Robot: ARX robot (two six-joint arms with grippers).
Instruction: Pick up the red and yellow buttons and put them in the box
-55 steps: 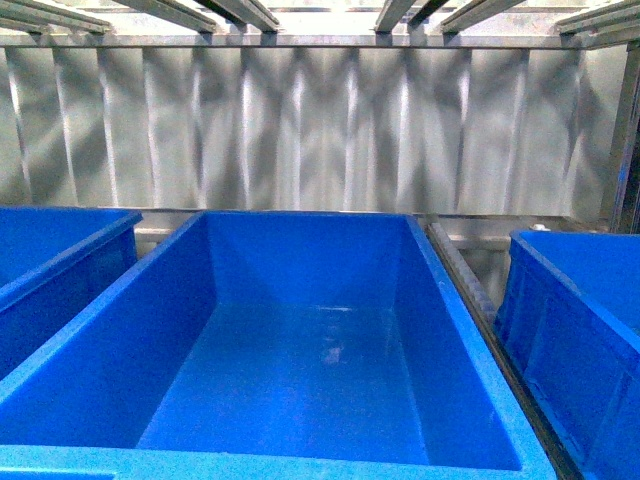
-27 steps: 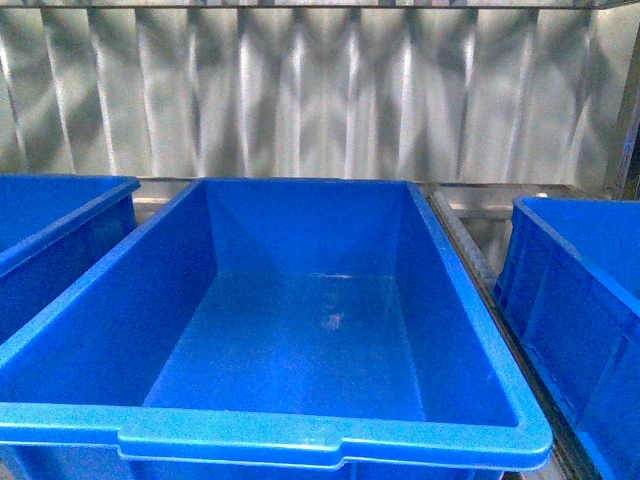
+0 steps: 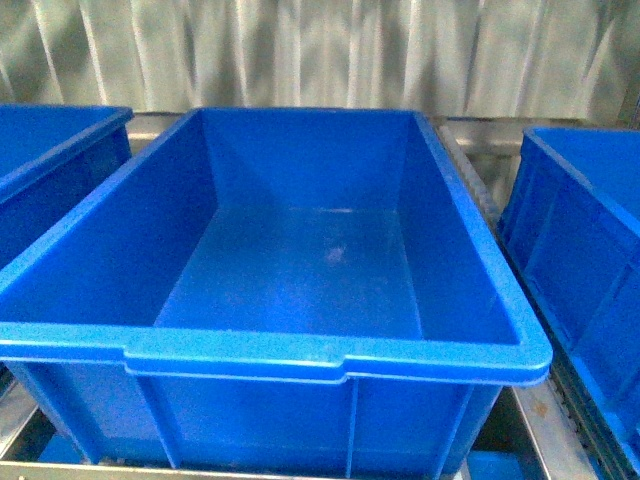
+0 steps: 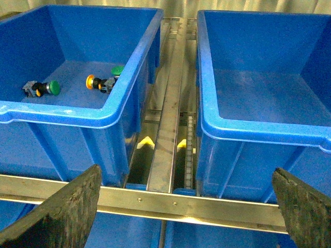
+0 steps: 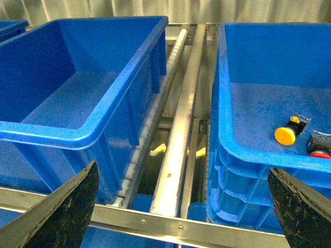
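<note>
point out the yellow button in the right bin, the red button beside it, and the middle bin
yellow button [image 5: 285, 135], right wrist view, on its domed cap
red button [image 5: 319, 153], right wrist view, on its cap's visible edge
middle bin [image 3: 330, 355], front view, on its near rim

wall: pleated grey curtain [image 3: 330, 50] | support: metal rack rails [image 4: 170, 119] | light: dim, streaked highlights

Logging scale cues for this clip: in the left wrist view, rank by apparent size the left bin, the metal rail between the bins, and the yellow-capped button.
1. left bin
2. metal rail
3. yellow-capped button
</note>
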